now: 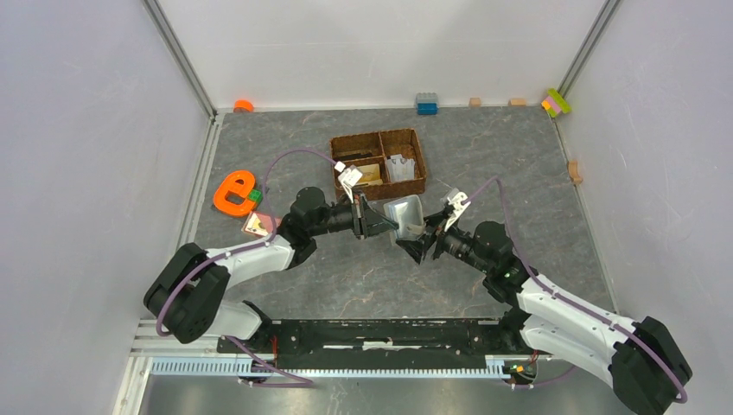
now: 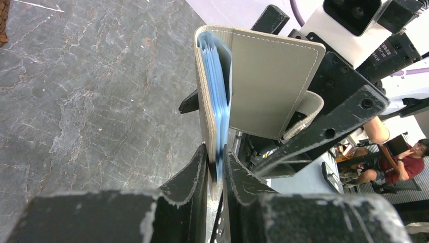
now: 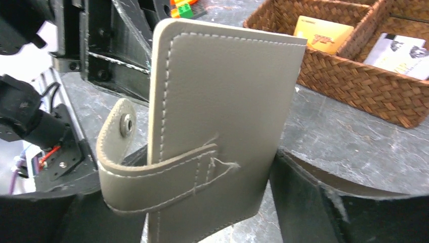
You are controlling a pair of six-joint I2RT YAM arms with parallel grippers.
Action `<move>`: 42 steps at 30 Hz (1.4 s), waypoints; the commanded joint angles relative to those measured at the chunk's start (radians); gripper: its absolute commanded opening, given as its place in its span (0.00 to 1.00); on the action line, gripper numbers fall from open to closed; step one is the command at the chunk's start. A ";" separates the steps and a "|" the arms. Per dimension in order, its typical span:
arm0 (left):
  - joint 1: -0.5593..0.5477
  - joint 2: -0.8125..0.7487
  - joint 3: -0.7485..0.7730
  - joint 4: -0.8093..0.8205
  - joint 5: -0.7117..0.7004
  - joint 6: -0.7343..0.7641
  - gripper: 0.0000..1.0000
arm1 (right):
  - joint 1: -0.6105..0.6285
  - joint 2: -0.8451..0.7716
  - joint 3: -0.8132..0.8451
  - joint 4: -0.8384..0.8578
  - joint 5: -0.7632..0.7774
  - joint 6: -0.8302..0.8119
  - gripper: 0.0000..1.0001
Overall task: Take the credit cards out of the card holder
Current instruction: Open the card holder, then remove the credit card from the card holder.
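Observation:
The grey card holder (image 1: pixel 406 210) hangs unfolded above the table between my two grippers. My left gripper (image 2: pixel 216 154) is shut on one cover and its light-blue inner leaves (image 2: pixel 215 76). The other cover (image 2: pixel 268 86) swings free, its snap strap (image 3: pixel 152 167) loose. No card shows among the leaves. My right gripper (image 3: pixel 202 169) is open, its fingers (image 3: pixel 303 197) standing on either side of that free cover (image 3: pixel 222 101) without clamping it. An orange-tan credit card (image 3: pixel 324 34) lies in the woven basket.
The brown divided basket (image 1: pixel 377 137) stands just behind the grippers, with white cards (image 3: pixel 399 48) in its right compartment. An orange e-shaped piece (image 1: pixel 233 192) and a small tan item (image 1: pixel 257 225) lie left. Small blocks (image 1: pixel 426 104) line the back wall.

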 commanded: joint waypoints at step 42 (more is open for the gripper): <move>-0.006 -0.006 0.085 -0.189 -0.103 0.073 0.06 | 0.034 -0.037 0.133 -0.341 0.630 -0.047 0.95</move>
